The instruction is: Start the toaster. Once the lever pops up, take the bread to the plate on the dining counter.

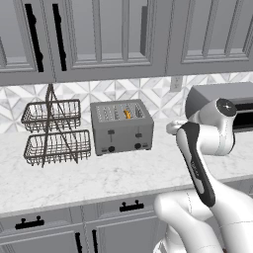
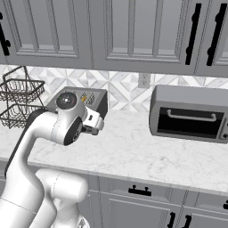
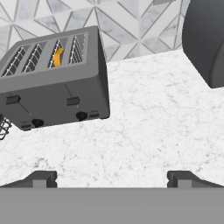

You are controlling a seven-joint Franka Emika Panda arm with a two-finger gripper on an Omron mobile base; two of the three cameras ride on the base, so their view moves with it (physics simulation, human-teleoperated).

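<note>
The grey four-slot toaster (image 1: 122, 127) stands on the marble worktop against the tiled wall. The bread (image 1: 127, 114) shows as an orange edge in its third slot from the left. In the hand view the toaster (image 3: 57, 83) is at upper left with the bread (image 3: 58, 56) in a slot and two black levers (image 3: 72, 101) high on its front. My gripper (image 3: 112, 179) is open and hovers over bare worktop to the right of and in front of the toaster, with nothing between its fingertips (image 3: 41, 178). The plate and the dining counter are out of view.
A two-tier wire basket rack (image 1: 52, 131) stands left of the toaster. A wide dark grey oven-like appliance (image 2: 191, 113) sits on the worktop to the right. Upper cabinets (image 1: 99, 34) hang overhead. Drawers with black handles (image 1: 131, 206) run below the worktop edge.
</note>
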